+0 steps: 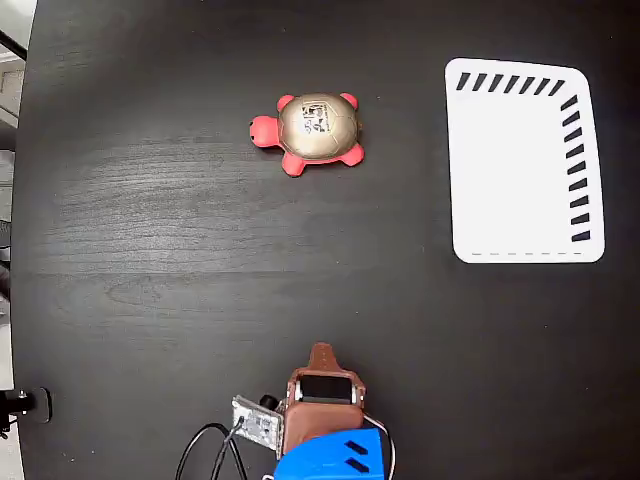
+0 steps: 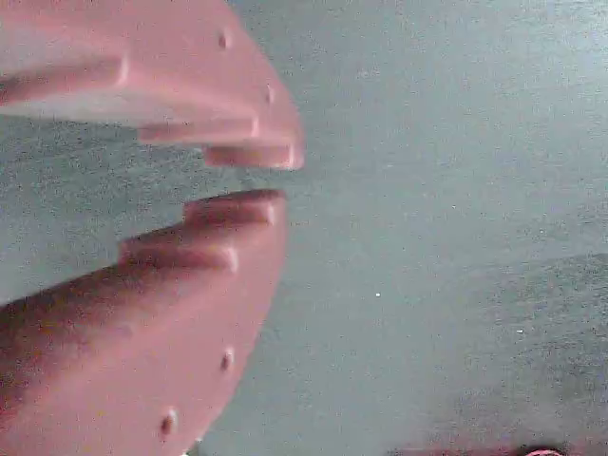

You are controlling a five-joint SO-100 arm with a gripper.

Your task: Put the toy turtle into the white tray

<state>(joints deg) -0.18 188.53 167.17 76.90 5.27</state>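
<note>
The gripper [image 2: 275, 179] sat nearly closed in the wrist view, only a sliver between its pinkish fingers [image 2: 171, 313], holding nothing. In the fixed view the arm [image 1: 320, 420] hugged the bottom edge; the turtle [image 1: 312, 132] lay well above it, and the tray [image 1: 520, 165] far right.

In the wrist view the hand [image 2: 249, 179] fills the left side, its two pinkish-red ridged fingers [image 2: 171, 285] nearly together, with only a thin gap between the tips and nothing held in it. Behind them lies the dark, grainy table [image 2: 446, 190]. A sliver of pinkish red shows at the bottom edge, too small to identify.
</note>
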